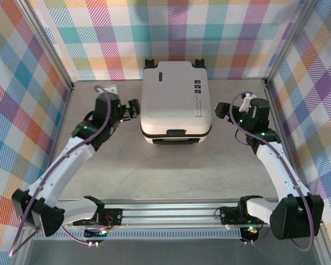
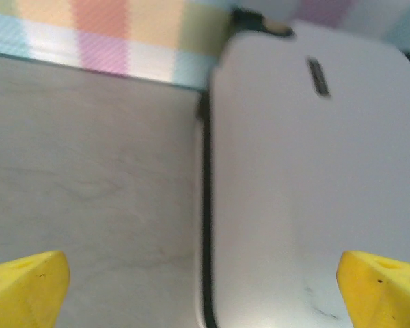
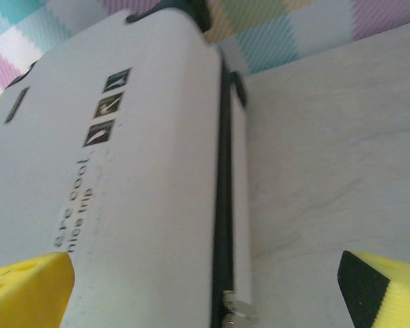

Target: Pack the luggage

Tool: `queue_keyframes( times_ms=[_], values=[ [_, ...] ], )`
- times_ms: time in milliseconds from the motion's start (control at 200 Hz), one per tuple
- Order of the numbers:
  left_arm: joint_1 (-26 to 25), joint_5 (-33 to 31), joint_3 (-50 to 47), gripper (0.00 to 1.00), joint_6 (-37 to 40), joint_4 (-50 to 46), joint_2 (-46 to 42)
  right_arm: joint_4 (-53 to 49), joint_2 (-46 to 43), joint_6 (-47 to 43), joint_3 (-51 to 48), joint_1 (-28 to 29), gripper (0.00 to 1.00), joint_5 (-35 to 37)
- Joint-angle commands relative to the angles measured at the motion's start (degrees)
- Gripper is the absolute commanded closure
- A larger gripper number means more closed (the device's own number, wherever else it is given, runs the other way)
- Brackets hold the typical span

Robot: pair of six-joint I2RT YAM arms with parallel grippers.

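Lab cell: plaid walls (image 1: 209, 33), aluminium rail (image 1: 171, 212)

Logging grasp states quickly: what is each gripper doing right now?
Left gripper: jaws open, holding nothing.
Right gripper: jaws open, holding nothing.

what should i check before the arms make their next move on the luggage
1. luggage lying flat with its lid down: ok
2. zipper seam closed all the way round: cannot tell
3. left claw open, holding nothing, beside the luggage's left side: ok
4. right claw open, holding nothing, beside its right side: ok
5. contents packed inside: cannot tell, the shell is shut
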Motion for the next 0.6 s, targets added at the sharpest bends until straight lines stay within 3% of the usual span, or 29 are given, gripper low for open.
queue_keyframes(
  times_ms=[0,110,280,405,485,595],
  values=[
    [2.90,-8.18,-3.85,0.00,1.92,-2.27,-3.10,-6.79,-2.42,-1.13,-1.74,-3.17,0.01,7.60],
    [6.30,-14.19,-11.07,0.00,6.13,5.42,-6.69,-4.16,-3.94,-0.48,-5.29,-7.25,0.01,5.47],
    [14.45,-6.58,-19.75,0.00,7.38,14.34,-7.70,0.89,-1.29,1.63,-9.25,-9.14,0.01,17.48],
    [17.22,-7.64,-27.09,0.00,7.35,23.97,-5.30,10.65,0.93,-3.05,-13.92,-9.89,0.01,16.60],
    [18.96,-4.05,-33.13,0.00,7.62,32.88,-4.29,18.46,0.58,-6.62,-18.24,-9.93,0.01,14.06],
    [20.46,-2.17,-39.44,0.00,8.77,42.82,-2.41,22.50,1.06,-7.44,-20.76,-9.91,0.01,17.22]
  ],
)
